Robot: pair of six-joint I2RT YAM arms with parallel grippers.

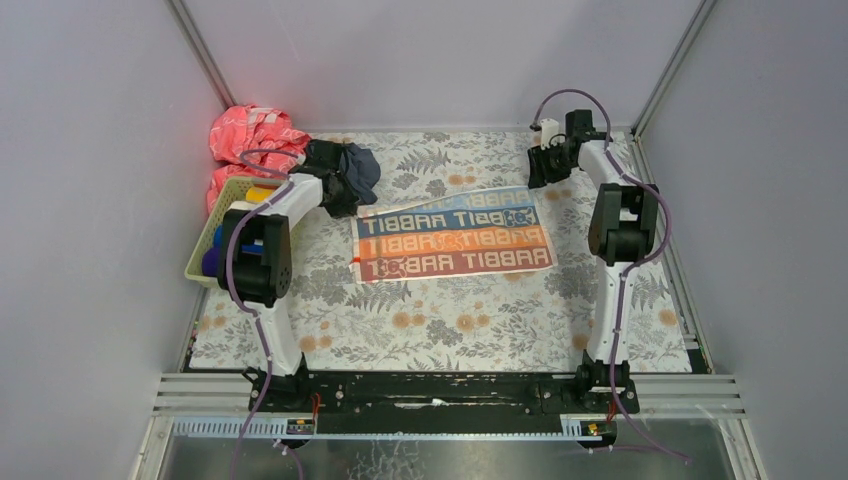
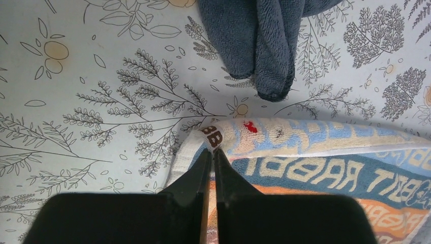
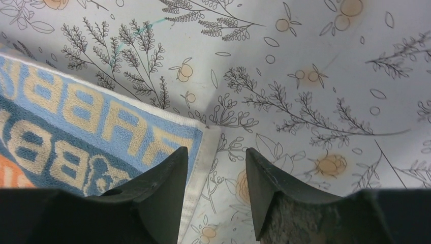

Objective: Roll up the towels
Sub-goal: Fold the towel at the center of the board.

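Note:
The cream RABBIT towel (image 1: 452, 238) lies flat in the middle of the floral surface, printed in blue and orange bands. My left gripper (image 2: 213, 152) is shut on its far left corner (image 2: 212, 136), which curls up at the fingertips. In the top view the left gripper (image 1: 340, 200) sits at that corner, right beside the crumpled dark grey-blue towel (image 1: 348, 168) (image 2: 264, 46). My right gripper (image 3: 217, 157) is open low over the towel's far right corner (image 3: 201, 137); the white hem lies between its fingers, untouched. From above, the right gripper (image 1: 543, 168) is at the back right.
A green basket (image 1: 206, 245) stands at the left edge with a yellow roll (image 1: 258, 193) and a blue one (image 1: 216, 262) inside. A pink cloth (image 1: 250, 135) is bunched in the back left corner. Walls close in on three sides.

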